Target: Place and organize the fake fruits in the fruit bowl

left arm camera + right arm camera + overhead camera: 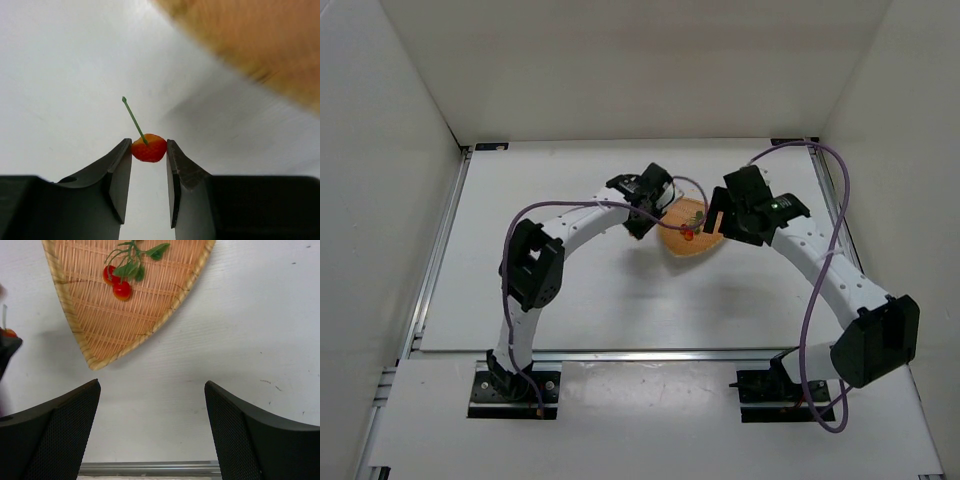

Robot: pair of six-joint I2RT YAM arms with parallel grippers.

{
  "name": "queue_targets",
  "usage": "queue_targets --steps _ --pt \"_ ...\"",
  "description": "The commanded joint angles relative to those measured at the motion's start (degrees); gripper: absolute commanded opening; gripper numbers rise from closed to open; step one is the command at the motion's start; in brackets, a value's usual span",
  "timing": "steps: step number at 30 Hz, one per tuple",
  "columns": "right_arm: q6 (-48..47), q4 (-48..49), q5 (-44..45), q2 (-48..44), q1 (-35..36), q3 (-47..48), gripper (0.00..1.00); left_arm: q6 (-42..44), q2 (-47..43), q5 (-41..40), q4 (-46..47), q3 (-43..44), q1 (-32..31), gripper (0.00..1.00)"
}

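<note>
The left claw [149, 152] grips a small red cherry [148, 148], green stem upright.

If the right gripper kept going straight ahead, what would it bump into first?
Probably the right gripper would meet the bare table first, with the wicker basket rim just beyond; depth is unclear.

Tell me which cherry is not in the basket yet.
The single cherry with a bare green stem, clamped in the left gripper outside the basket; the leafy pair already lies inside it.
</note>
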Motion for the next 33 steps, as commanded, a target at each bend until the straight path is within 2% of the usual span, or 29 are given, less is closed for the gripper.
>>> queue_targets --steps 1,5,10,13,16,17,20,23,26,29,30,32,33 --pt "3.1 -2.5 4.0 -2.7 -0.4 -0.9 0.89 1.4 -1.6 -0.4 1.7 12.0 -2.7 0.10" --pt "4.9 -4.1 7.1 -4.6 -0.9 -1.5 0.89 2.5 5.7 -0.4 1.7 20.8 -4.7 0.15" --pt "5.9 -6.1 9.8 -8.9 -2.0 -2.0 0.89 3.1 11.4 -1.9 3.8 26.2 -6.3 0.30" --pt "7.0 -7.8 12.5 -11.9 -2.0 -2.0 0.89 2.5 12.5 -3.9 5.0 28.4 -6.3 0.73" --pt "7.6 -9.4 14.4 -15.5 -2.5 -2.5 0.92 1.3 10.8 -6.4 6.8 28.4 -6.3 0.92" --pt "7.6 -9.9 15.2 -17.2 -2.5 -2.6 0.92 0.4 10.0 -7.6 6.8 28.4 -6.3 0.95" --pt "8.3 -11.5 15.2 -20.0 -2.5 -4.6 0.92 -0.7 6.7 -10.2 7.4 28.4 -6.3 0.97" --pt "9.5 -12.8 15.2 -22.3 -2.5 -6.9 0.96 -1.2 2.0 -13.8 7.4 26.9 -6.3 1.00" --pt "9.5 -12.8 13.2 -25.5 -2.5 -9.1 1.00 -1.8 -4.6 -17.8 7.4 19.8 -3.6 1.00" --pt "8.9 -12.8 12.1 -28.2 -3.0 -10.9 1.00 -3.2 -11.0 -18.3 7.4 7.7 3.2 1.00" --pt "9.5 -14.2 12.1 -28.9 -3.0 -11.7 1.00 -3.9 -15.6 -16.9 7.4 4.6 8.1 1.00" --pt "10.7 -15.4 12.1 -30.7 -3.0 -13.0 1.00 -4.6 -20.1 -15.3 7.4 -4.9 13.3 1.00" --pt "11.2 -16.1 12.1 -31.4 -3.0 -13.5 1.00 -4.6 -24.3 -14.6 7.4 -8.0 18.4 1.00"
